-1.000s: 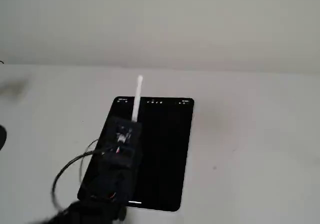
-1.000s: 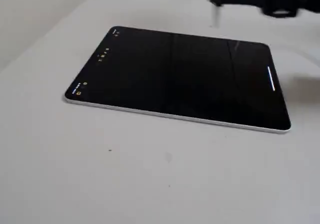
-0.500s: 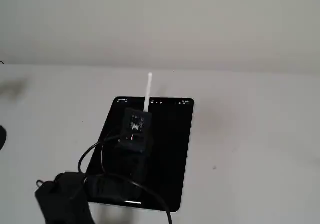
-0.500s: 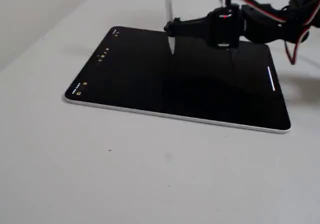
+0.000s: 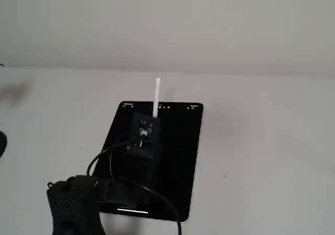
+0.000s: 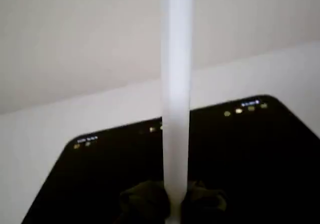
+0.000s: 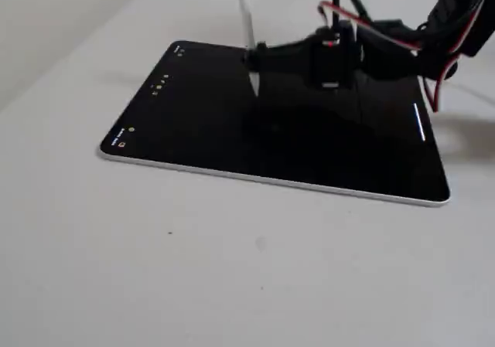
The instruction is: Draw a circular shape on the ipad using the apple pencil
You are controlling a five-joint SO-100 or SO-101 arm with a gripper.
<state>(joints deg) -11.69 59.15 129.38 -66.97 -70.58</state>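
We see the gripper closed on the upright apple pencil; only this fixed view shows its tip above the ipad, toward 12 o'clock.

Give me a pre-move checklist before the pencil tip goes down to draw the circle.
1. The hand grips the apple pencil: ok, shut on it, stylus upright.
2. Tip over the ipad screen: ok, over the black area in a fixed view.
3. Tip touching the glass: cannot tell; it looks just above.
4. Screen awake: ok, icons lit along the short edge.
5. Screen blank: ok, no stroke visible.
6. Black cable clear of the drawing area: not ok, it hangs over the screen.
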